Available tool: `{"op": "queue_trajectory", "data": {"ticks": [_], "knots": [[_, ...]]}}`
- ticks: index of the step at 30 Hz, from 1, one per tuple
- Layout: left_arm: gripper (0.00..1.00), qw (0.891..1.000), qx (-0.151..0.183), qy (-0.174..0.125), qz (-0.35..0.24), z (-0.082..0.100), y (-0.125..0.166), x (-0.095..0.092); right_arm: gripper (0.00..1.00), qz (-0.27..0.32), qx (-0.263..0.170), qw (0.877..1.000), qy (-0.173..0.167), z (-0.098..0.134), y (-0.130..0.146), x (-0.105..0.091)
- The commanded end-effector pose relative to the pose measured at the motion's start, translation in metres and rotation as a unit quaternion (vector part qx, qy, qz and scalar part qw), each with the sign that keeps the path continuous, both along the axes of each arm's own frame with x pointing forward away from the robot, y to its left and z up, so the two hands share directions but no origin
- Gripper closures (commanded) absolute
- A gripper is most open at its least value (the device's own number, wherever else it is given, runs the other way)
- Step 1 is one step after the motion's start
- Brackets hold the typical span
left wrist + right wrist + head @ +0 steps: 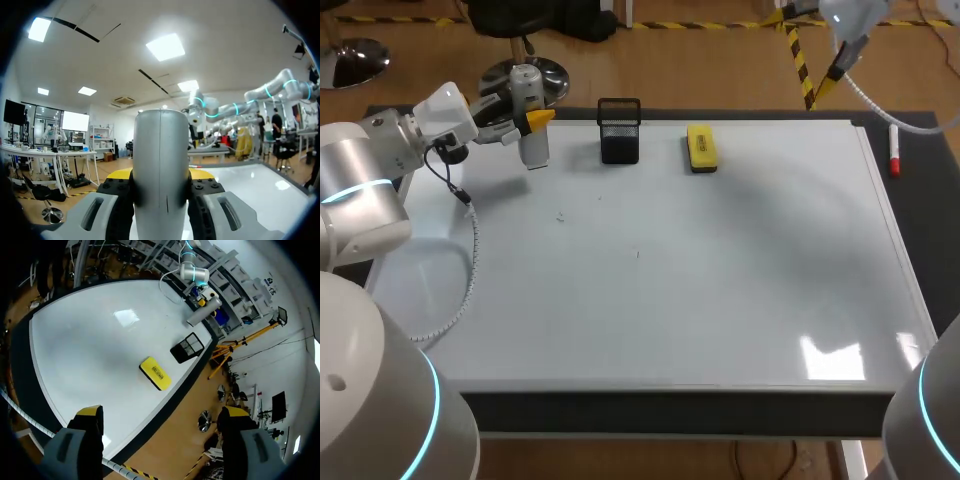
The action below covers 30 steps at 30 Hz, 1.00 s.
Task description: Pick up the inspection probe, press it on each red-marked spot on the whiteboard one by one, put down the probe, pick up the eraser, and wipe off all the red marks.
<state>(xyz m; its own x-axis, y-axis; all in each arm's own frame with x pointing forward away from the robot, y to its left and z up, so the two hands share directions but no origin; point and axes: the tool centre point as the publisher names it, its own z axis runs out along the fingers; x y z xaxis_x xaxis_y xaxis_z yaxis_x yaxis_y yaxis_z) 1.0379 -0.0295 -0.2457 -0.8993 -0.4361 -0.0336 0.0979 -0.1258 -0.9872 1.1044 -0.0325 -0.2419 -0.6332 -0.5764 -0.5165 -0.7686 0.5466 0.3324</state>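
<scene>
The inspection probe [532, 148], a grey cylinder, stands upright over the far left corner of the whiteboard [700, 290]. My left gripper [535, 122] is shut on it, its yellow tips clamping the sides. In the left wrist view the probe [160, 145] fills the space between the fingers of the left gripper [160, 176]. The yellow eraser [701, 147] lies flat near the board's far edge. My right gripper [162, 412] hangs open and empty high above the far right side, looking down on the eraser [155, 373] and the probe [204, 313]. I see only faint specks on the board, no clear red marks.
A black mesh holder [619, 130] stands between the probe and the eraser, also seen as the holder [187, 347] from the right wrist. A red-capped marker [894, 150] lies off the board's far right edge. A cable [470, 250] trails from my left arm.
</scene>
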Motion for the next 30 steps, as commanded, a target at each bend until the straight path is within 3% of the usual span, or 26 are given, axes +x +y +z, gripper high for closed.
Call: {"op": "queue_trajectory", "data": {"ticks": [1, 12, 30], "knots": [[1.00, 1.000, -0.001, -0.001, 0.001, 0.001, 0.000, 0.000, 0.00, -0.006, 0.005, 1.000, -0.001, 0.005, -0.009, -0.004], [1.00, 1.000, -0.001, -0.001, 0.001, 0.001, 0.000, 0.000, 0.00, -0.011, 0.029, 0.999, -0.017, 0.028, -0.021, 0.002], [1.00, 1.000, -0.001, -0.001, 0.001, 0.001, 0.000, 0.000, 0.00, -0.020, 0.047, 0.998, -0.024, 0.030, -0.023, 0.006]]}}
